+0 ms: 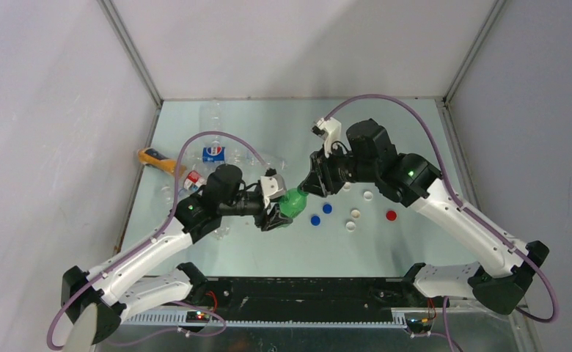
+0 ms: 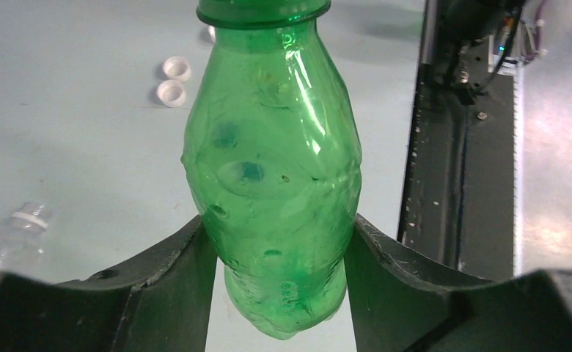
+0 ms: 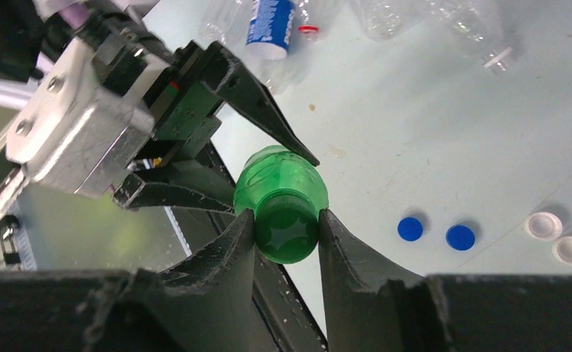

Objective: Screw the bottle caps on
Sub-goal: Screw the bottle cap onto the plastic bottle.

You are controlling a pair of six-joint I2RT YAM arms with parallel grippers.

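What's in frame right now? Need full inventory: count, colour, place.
green bottle: 1, green, table centre, between both grippers
green cap: 1, green, on the green bottle's neck
blue caps: 2, blue, loose just right of the green bottle
white caps: at least 3, white or cream, loose between blue caps and red cap
red cap: 1, red, rightmost loose cap
clear bottles: several, count unclear, far-left area; one blue label, one red-blue
orange bottle: 1, orange-yellow, left edge
table: 1, pale green
left gripper: 1, black, shut on green bottle's body
right gripper: 1, black, shut on green cap
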